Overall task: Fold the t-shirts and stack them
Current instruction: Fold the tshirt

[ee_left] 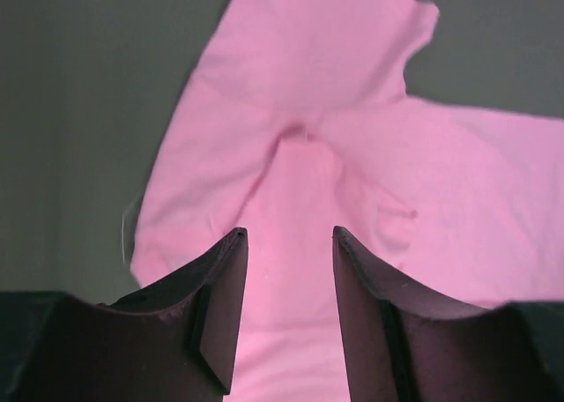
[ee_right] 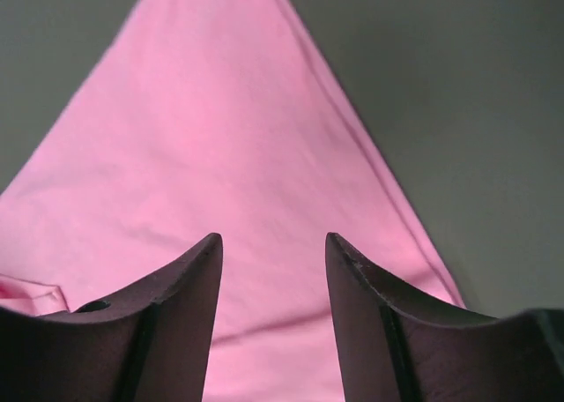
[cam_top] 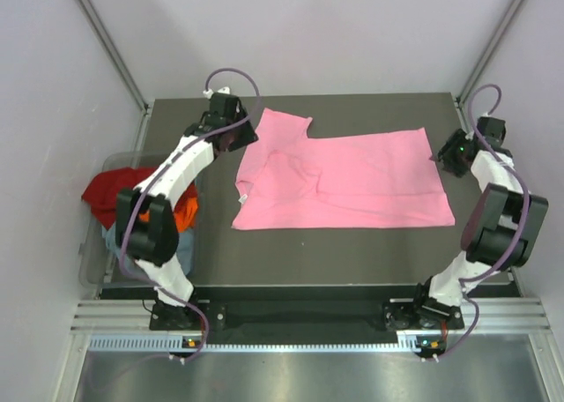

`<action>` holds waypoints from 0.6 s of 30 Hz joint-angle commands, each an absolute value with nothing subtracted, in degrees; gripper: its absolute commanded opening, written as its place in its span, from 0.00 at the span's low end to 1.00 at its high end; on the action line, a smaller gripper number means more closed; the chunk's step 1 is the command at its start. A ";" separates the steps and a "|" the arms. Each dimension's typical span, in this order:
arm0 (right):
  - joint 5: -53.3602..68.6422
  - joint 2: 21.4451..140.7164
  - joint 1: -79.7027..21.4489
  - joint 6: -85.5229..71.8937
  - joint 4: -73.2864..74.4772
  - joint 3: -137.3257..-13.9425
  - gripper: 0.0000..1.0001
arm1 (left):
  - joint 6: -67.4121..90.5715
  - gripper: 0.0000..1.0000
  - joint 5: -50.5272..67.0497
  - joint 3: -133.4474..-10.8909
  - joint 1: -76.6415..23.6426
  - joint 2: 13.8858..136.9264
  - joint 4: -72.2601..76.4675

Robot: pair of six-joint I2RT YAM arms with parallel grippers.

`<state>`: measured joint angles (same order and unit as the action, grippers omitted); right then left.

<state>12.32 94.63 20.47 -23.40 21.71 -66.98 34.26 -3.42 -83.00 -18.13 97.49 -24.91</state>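
Left wrist, right wrist: left pincer (ee_left: 289,232) and right pincer (ee_right: 273,236) spread over pink t-shirt (cam_top: 370,182)

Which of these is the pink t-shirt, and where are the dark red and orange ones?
pink t-shirt (cam_top: 370,177), top external view, middle of its body.
dark red t-shirt (cam_top: 106,195), top external view, its bunched upper surface.
orange t-shirt (cam_top: 186,215), top external view, its small visible patch.

Pink t-shirt (cam_top: 370,182) matt cloth, table (cam_top: 308,252) seemingly matt
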 commanded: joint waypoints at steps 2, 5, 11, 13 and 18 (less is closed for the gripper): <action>17.23 105.08 15.30 -17.95 16.34 -80.81 0.51 | 31.82 0.48 6.04 -96.83 -13.10 112.37 -20.84; 15.03 110.45 14.15 -15.22 15.82 -87.42 0.52 | 29.19 0.49 6.15 -104.57 -12.57 119.32 -19.52; 24.87 121.08 14.33 -7.31 19.41 -101.93 0.51 | 24.96 0.50 6.68 -111.44 -11.87 129.27 -14.43; 24.87 124.35 14.41 -5.20 24.05 -109.38 0.52 | 24.35 0.50 6.77 -114.59 -11.52 131.82 -13.98; 28.56 132.18 15.56 -6.50 23.74 -116.10 0.53 | 24.52 0.51 8.43 -122.15 -10.64 141.31 -14.23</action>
<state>24.21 129.19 14.66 -8.29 22.83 -112.20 25.93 6.48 -117.89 -11.57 138.06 -17.26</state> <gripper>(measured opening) 0.529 0.513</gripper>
